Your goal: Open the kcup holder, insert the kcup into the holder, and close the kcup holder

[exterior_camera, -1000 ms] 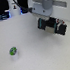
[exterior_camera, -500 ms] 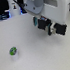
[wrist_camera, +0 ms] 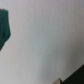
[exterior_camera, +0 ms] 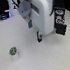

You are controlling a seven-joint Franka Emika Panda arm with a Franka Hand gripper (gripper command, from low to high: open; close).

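The kcup [exterior_camera: 13, 51], a tiny white cup with a green top, stands on the white table at the exterior view's left. The kcup holder [exterior_camera: 60, 21], a black box, sits at the right, partly hidden behind the white arm. My gripper [exterior_camera: 39, 38] hangs below the arm between the two, right of the kcup and apart from it. It shows as two separate fingers with a wide gap between them, so its jaws stand open. In the wrist view a blurred dark green shape [wrist_camera: 4, 26] lies at one edge; what it is I cannot tell.
The white arm body [exterior_camera: 42, 11] fills the upper middle of the exterior view. Dark clutter [exterior_camera: 0, 18] lines the table's far edge at the left. A dark corner [wrist_camera: 75, 78] shows at one edge of the wrist view.
The arm has swung toward the exterior view's left and lower, nearer the kcup, and now covers part of the kcup holder. The kcup has not moved.
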